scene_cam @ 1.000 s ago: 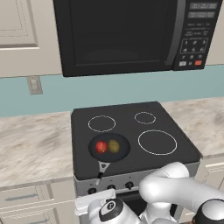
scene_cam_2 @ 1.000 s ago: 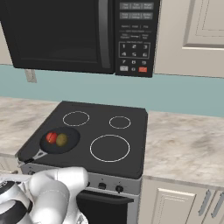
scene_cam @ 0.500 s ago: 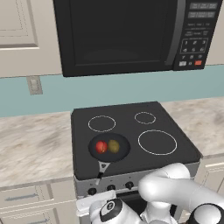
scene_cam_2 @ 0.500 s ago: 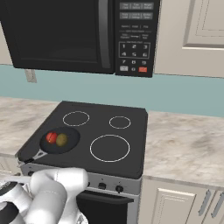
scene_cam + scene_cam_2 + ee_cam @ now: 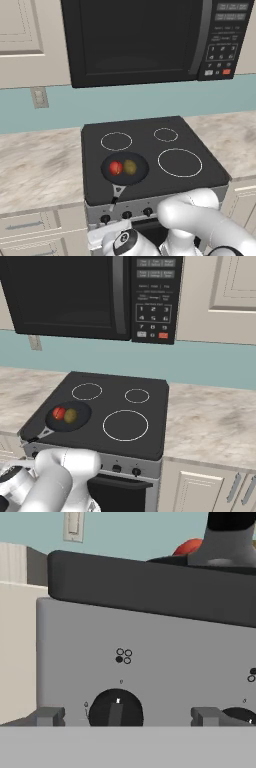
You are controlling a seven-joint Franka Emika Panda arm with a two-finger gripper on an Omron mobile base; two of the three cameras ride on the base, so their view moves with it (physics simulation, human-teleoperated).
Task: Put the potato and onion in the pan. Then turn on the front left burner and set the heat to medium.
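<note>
Red onion [image 5: 116,167], potato [image 5: 130,167] unmoved in pan [image 5: 125,169]; tool [image 5: 127,716] stays spread at knob [image 5: 116,708].

A glossy red onion [image 5: 115,167] and an olive-brown potato [image 5: 130,167] are seen in the dark grey-black pan [image 5: 125,178] on the black white-ringed cooktop [image 5: 150,150].

Red onion [image 5: 115,167] and olive-brown potato [image 5: 130,167] side by side (touching) in the dark pan [image 5: 125,176] on the front left burner [image 5: 107,184]

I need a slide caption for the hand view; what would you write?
Open tool facing the stove's front panel, lined up with a black knob, the onion peeking above the cooktop edge.
</note>
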